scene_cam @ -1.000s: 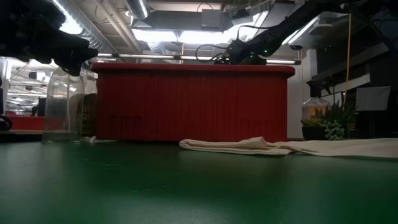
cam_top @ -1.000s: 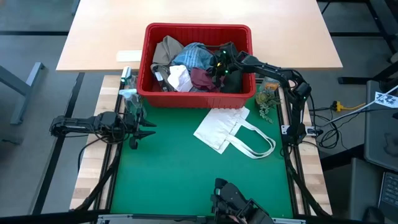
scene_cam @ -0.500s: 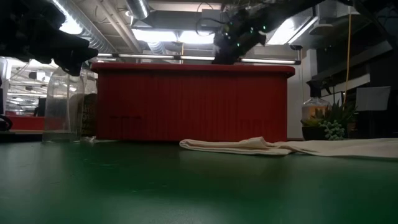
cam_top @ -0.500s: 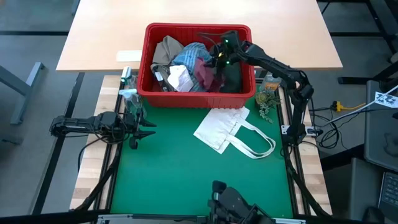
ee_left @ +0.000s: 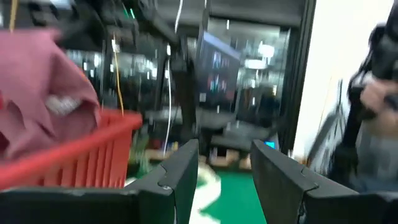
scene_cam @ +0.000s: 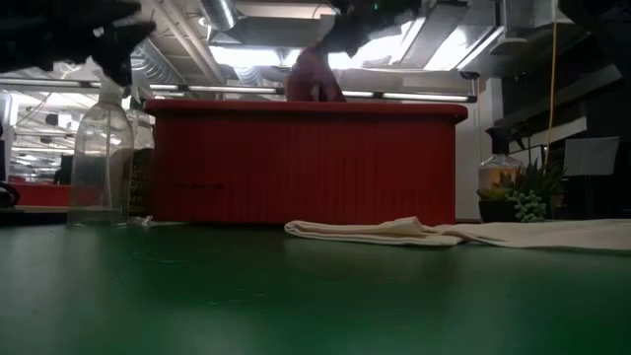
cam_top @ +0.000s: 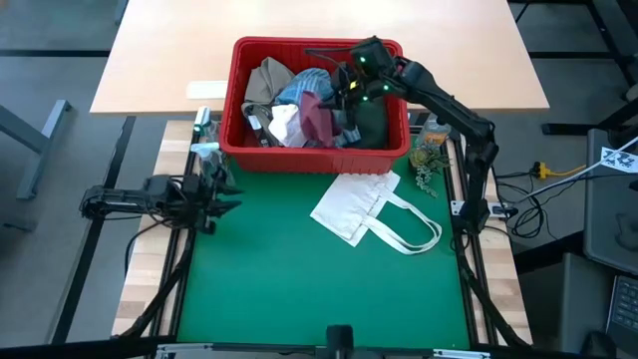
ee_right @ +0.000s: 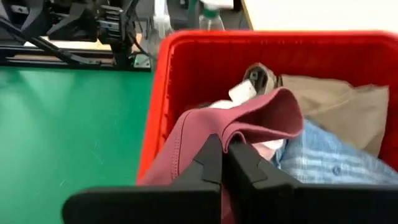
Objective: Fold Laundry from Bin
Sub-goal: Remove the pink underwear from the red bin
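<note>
The red bin (cam_top: 317, 152) stands at the far edge of the green mat, holding laundry: a tan garment (cam_top: 264, 82), a blue-white striped shirt (cam_top: 311, 88), a small white cloth (cam_top: 286, 127) and a dark green garment (cam_top: 372, 122). Above the bin, my right gripper (cam_top: 345, 93) is shut on a small maroon cloth (cam_top: 319, 116), which the low view shows risen over the rim (scene_cam: 314, 77). My left gripper (cam_top: 221, 194) waits open at the mat's left side, fingers apart (ee_left: 224, 149), touching nothing. My right gripper pinches a raised fold of the maroon cloth (ee_right: 231, 132) between its two fingers, slanting down from the table's right side. The cloth drapes slack to both sides of the fingers. Its lower part (ee_right: 180, 162) hangs into the bin on the other laundry.
A flat white tote bag (cam_top: 361, 204) with loop handles lies on the mat just in front of the bin. A clear bottle (cam_top: 204, 140) stands left of the bin. A small plant (cam_top: 429, 158) stands to its right. The near half of the mat (cam_top: 299, 289) is bare.
My right gripper has risen out of the bin and drifted toward the bin's left, drawing the maroon cloth up above the rim while its lower end trails in the laundry. My left gripper has tipped upward in place.
</note>
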Available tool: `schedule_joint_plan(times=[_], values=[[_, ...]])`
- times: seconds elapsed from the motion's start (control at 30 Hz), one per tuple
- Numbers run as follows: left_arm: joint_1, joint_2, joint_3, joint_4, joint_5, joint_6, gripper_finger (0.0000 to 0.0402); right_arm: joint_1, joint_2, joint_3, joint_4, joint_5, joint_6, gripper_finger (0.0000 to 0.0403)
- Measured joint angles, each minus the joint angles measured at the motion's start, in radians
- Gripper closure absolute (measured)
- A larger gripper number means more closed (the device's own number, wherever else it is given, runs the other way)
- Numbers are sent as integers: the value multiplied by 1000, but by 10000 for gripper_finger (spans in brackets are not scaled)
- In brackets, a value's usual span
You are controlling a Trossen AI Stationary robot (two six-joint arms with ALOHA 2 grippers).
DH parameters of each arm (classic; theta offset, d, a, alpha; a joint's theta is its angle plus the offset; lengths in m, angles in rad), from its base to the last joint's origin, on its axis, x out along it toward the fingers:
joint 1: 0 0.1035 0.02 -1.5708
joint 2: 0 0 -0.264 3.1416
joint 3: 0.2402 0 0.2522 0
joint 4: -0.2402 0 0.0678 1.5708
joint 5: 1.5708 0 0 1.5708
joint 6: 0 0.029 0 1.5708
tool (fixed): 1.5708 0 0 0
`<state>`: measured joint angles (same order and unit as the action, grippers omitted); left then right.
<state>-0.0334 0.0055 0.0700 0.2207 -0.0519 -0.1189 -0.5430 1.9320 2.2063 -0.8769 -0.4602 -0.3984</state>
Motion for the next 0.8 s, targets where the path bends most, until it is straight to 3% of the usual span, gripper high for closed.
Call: schedule_joint_plan(times=[0.3,0.57,0.8], values=[[0,1,0,251,-305,77,260,92,-1,86,-107,23,0,401],[0,27,0,281,-314,77,260,197,-23,87,-121,22,0,401],[0,125,0,387,-290,77,260,289,-59,88,-121,23,8,401]])
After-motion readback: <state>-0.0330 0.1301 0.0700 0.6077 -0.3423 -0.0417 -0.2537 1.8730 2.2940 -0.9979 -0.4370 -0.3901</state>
